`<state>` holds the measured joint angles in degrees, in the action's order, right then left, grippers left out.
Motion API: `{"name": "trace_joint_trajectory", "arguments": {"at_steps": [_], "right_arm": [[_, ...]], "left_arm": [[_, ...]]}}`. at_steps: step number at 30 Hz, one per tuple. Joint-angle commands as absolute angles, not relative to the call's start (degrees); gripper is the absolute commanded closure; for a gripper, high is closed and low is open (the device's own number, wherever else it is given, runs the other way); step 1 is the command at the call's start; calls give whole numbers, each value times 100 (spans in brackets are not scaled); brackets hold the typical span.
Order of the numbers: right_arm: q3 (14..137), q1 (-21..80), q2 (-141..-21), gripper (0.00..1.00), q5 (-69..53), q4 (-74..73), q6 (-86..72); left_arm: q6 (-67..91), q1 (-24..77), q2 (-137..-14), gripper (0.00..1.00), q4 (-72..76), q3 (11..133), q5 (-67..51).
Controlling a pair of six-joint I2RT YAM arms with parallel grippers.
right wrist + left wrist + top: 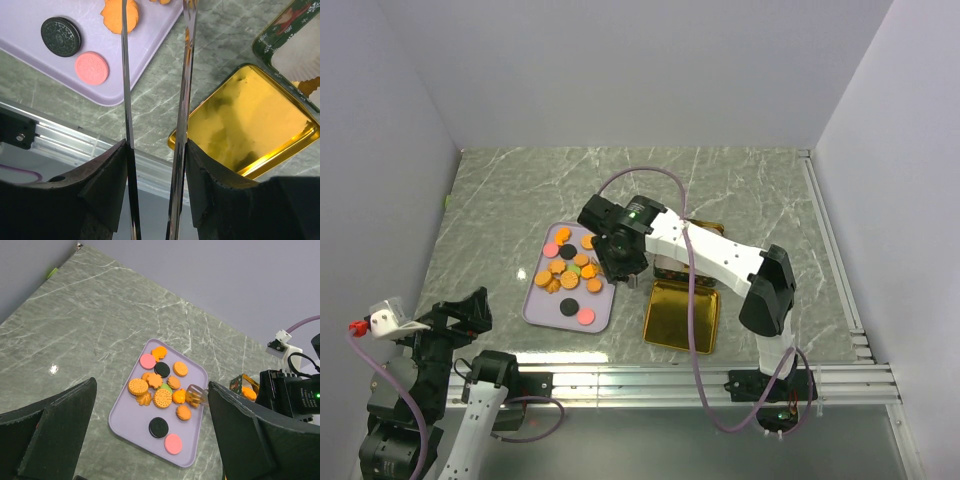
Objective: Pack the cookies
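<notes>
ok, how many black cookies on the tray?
2. One black cookie at the purple tray's far end, another near its near end by a pink cookie. The pile may hide more.

Right arm (705, 250) first: glossy white shells between chunky black joints, a green light (633, 211) glowing at the wrist, and a mauve cable (650, 169) looping off it. Its fingers (125, 75) are thin, shiny metal blades, each set in a matte black mount (102, 185). Now the left arm (480, 415): the same white-and-black build, a white block (388, 316) with a red tip (358, 326), another mauve cable (400, 388), and broad, black, wedge-shaped fingers (50, 430).
</notes>
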<state>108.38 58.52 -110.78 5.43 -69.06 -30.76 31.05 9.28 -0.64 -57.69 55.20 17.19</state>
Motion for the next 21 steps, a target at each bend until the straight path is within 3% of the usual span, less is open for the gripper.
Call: {"name": "trace_joint_trajectory", "arguments": {"at_steps": [1,6,16,21], "right_arm": [[10960,5854,-11135,46,606,-6785,-3032],[11039,5862,-11285,49,615,-6873,-3032],[10925,5889,-11312,66,545,-6785,-3155],[11170,5889,-11312,67,676,-6943,-3182]], "left_arm": [[3006,932,-35,1,-5572,5493,1600],[2962,932,-44,1,-5537,5476,1521],[2927,932,-18,1,-5519,5449,1459],[2936,932,-18,1,-5520,5449,1468]]}}
